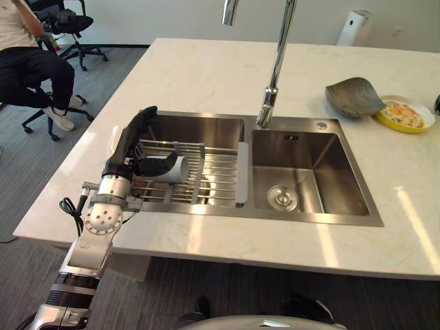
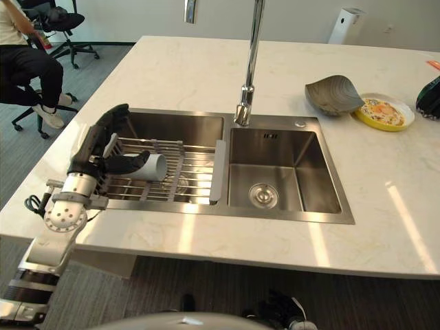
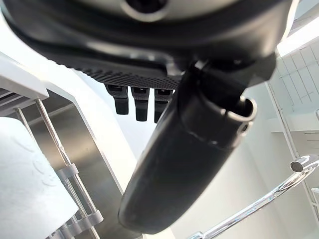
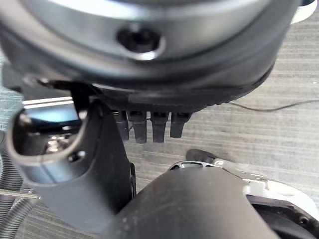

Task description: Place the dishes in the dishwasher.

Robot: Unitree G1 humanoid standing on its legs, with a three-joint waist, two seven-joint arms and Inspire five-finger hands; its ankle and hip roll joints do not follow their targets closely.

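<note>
Progress: early, bowl and plate not stowed | left robot hand (image 1: 137,141) fingers straight, holding nothing, beside white cup (image 1: 172,169) on sink rack (image 1: 213,172) | right robot hand (image 4: 149,124) relaxed, empty | grey bowl (image 1: 353,97), yellow plate (image 1: 405,114) at worktop (image 1: 206,69) far right edge.

I see left arm (image 1: 86,258) silver-grey, ribbed dark band near lower segment, round wrist joint with ring of small holes. Left hand (image 1: 132,146) dark, matte; fingers (image 3: 134,102) blocky, black; thumb (image 3: 189,159) smooth, rounded, glossy, with metal ring at base. Textured dotted palm pad behind fingers. Right hand (image 4: 149,89) same dark shell, recessed screw above finger row.
</note>
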